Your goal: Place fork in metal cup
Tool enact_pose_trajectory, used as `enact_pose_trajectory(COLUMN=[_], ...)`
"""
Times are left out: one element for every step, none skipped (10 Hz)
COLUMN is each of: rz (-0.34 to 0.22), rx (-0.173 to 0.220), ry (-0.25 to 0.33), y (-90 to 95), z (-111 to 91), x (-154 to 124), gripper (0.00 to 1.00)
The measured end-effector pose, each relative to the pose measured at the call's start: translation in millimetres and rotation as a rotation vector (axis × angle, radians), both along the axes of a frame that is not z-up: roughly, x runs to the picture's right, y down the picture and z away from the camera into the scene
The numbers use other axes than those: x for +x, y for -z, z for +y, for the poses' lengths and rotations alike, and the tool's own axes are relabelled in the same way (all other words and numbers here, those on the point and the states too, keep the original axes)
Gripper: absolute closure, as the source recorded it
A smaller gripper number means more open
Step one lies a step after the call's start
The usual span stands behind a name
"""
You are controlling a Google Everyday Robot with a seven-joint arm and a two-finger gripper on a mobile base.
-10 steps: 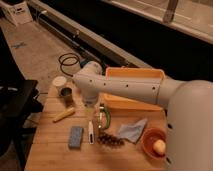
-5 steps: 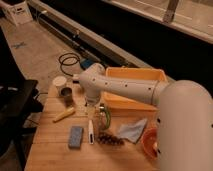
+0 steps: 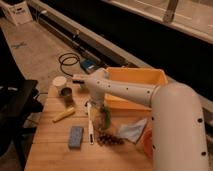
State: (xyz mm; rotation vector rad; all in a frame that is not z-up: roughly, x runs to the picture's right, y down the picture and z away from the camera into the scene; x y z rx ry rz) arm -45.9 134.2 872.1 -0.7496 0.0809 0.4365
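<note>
Your robot's arm (image 3: 135, 92) is white and smooth. It is fat and round at the near end and gets thinner farther out. A small dark thing sits behind the far joint. The darker gripper (image 3: 101, 115) hangs under the thin end, above the wooden table (image 3: 50, 155).

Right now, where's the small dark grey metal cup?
Camera view, wooden table's left: the metal cup stands beside the white cup; the gripper hangs to its right.

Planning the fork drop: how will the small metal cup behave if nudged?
The metal cup is small and upright beside the white cup, so probably light and apt to tip under a long fork. Its shiny wall would likely slide on the wooden table. The gripper hangs beside the fork.
</note>
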Motion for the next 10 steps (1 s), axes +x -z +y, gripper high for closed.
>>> enact_pose_trajectory(rz=[0.026,0.043,0.064,0.083,0.094,0.111,0.126,0.132,0.14,0.145], rx=[0.002,0.005,0.002,0.0,-0.002,-0.005,-0.007,-0.007,-0.006,-0.005], ry=[-0.012,-0.019,-0.023,-0.019,-0.018,-0.015,-0.015,-0.014,-0.011,-0.012], y=[-3.8,-5.7,-7.9,-10.3,-12.6,-16.2,-19.3,-21.0,-22.6,-23.3], z=[0,0,1,2,4,6,6,6,6,5], x=[4,6,8,10,10,14,18,19,20,21], gripper=[0.2,0.2,0.2,0.2,0.2,0.2,0.2,0.2,0.2,0.2])
